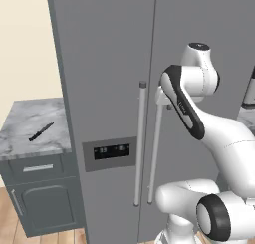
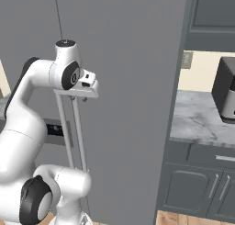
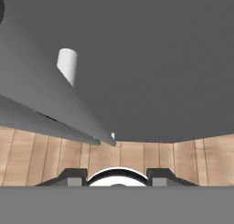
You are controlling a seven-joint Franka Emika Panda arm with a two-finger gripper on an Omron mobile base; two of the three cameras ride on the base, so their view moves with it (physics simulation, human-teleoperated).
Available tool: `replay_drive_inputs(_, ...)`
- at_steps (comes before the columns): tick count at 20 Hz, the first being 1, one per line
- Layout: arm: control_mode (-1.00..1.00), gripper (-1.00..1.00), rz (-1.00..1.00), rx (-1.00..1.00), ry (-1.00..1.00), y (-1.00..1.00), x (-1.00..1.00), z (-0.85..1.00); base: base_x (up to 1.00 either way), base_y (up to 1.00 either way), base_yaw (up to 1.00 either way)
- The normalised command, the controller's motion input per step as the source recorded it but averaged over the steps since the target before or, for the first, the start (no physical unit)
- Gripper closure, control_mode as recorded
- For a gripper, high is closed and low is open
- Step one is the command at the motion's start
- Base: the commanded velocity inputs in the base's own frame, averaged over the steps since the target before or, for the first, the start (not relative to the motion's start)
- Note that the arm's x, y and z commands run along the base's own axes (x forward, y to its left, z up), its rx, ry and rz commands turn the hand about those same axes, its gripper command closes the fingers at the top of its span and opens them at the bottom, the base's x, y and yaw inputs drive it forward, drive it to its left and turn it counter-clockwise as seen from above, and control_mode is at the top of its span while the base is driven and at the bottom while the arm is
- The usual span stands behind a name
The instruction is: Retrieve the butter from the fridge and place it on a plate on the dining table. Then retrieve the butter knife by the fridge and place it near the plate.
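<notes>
The tall grey fridge (image 1: 109, 63) stands with both doors closed, so the butter is hidden. My gripper (image 1: 162, 98) is at the top of the right door's long bar handle (image 1: 155, 153), also seen as the handle (image 2: 79, 137) in the right base view. In the hand view the gripper (image 3: 118, 176) looks down along the door, and its two dark fingertips (image 3: 75, 176) stand wide apart with nothing between them. The black butter knife (image 1: 41, 132) lies on the small marble-topped cabinet left of the fridge. The plate and the dining table are out of view.
The left door carries its own bar handle (image 1: 140, 143) and a dark dispenser panel (image 1: 109, 152). The grey drawer cabinet (image 1: 37, 188) stands at the left. To the right are a marble counter (image 2: 197, 120) and a dark appliance (image 2: 226, 91). The floor is wood.
</notes>
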Motion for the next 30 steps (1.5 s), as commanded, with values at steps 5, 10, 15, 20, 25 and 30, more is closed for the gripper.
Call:
replay_drive_inputs(5,-1.00,-1.00,0.00,0.00,0.04,0.00,-0.08,-0.07,0.00,0.00,0.00)
replay_drive_inputs(10,1.00,-1.00,0.00,0.00,0.00,0.00,0.00,0.00,-0.47,0.11,-0.12)
replay_drive_inputs(15,1.00,-1.00,0.00,0.00,0.00,0.00,0.00,0.00,-0.41,0.33,-0.13)
replay_drive_inputs(20,1.00,-1.00,0.00,0.00,0.00,0.00,0.00,0.00,-0.34,0.46,-0.11)
replay_drive_inputs(25,1.00,-1.00,0.00,0.00,0.00,0.00,0.00,0.00,-0.48,0.19,-0.01)
replay_drive_inputs(30,1.00,-1.00,0.00,0.00,0.00,0.00,0.00,0.00,-0.60,-0.01,0.01)
